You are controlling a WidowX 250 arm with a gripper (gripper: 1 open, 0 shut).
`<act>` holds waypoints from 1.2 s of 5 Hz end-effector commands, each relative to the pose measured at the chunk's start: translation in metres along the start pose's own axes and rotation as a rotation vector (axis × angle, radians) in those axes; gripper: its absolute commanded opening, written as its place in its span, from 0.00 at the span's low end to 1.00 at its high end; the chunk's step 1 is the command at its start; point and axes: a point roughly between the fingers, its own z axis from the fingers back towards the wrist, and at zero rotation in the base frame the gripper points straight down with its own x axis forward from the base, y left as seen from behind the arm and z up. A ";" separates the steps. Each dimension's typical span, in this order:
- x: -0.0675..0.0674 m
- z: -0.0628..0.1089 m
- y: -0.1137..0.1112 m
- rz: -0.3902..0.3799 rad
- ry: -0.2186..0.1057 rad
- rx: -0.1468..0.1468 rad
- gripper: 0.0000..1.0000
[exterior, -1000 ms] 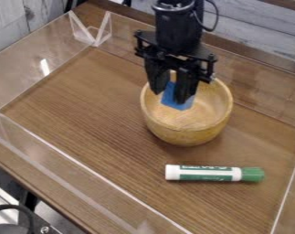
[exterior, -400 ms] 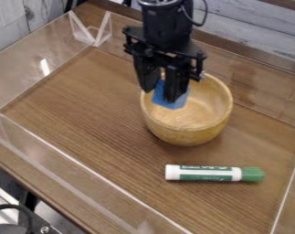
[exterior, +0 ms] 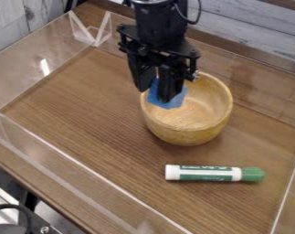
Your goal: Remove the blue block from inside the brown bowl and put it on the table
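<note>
My gripper [exterior: 165, 94] points straight down over the left rim of the brown bowl [exterior: 190, 121] and is shut on the blue block [exterior: 164, 98]. The block's lower end shows between the black fingers, level with the bowl's rim. The bowl is round, light-brown wood with a pale inside, and it stands on the dark wood-grain table [exterior: 89, 119] right of centre. Nothing else shows inside the bowl.
A white-and-green marker [exterior: 215, 173] lies on the table in front of the bowl. Low clear acrylic walls [exterior: 64, 187] edge the tabletop on all sides. Bare wood stretches to the left of the bowl.
The gripper, still shut on the blue block, has shifted a little left and up, from over the bowl's middle towards its left rim. Bowl and marker have not moved.
</note>
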 end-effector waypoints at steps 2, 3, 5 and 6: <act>-0.004 0.015 0.003 -0.008 -0.047 0.008 0.00; -0.008 0.017 0.005 -0.007 -0.050 0.011 0.00; -0.018 0.018 0.012 -0.002 -0.051 0.023 0.00; -0.023 0.017 0.016 0.005 -0.050 0.031 0.00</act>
